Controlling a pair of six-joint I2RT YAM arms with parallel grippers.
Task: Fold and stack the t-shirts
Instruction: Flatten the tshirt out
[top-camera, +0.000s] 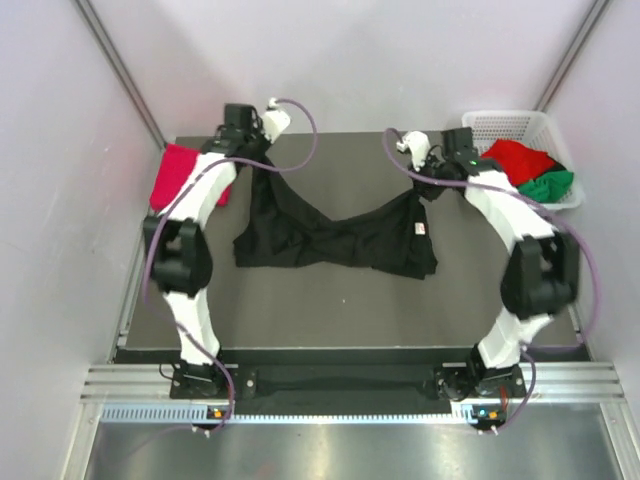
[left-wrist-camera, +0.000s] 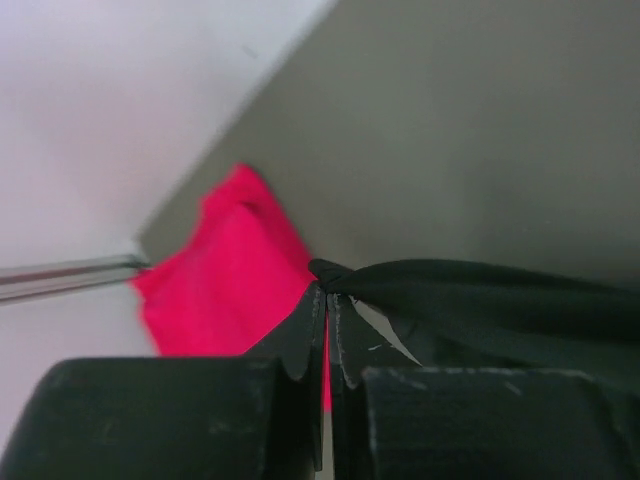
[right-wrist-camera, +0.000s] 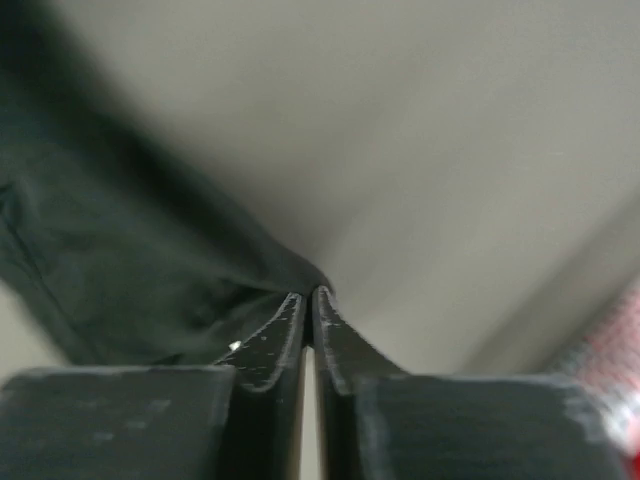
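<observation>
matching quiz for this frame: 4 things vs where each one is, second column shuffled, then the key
Things:
1. black t-shirt
2. crimson-pink t-shirt
3. green t-shirt
4. white basket

Places:
A. in the basket, beside the red t-shirt
B. at the far right corner of the table
C. pinched by the left gripper and the right gripper, sagging between them
D. at the far left edge of the table

Pairs: 1-C, 2-D, 3-A, 4-B
</observation>
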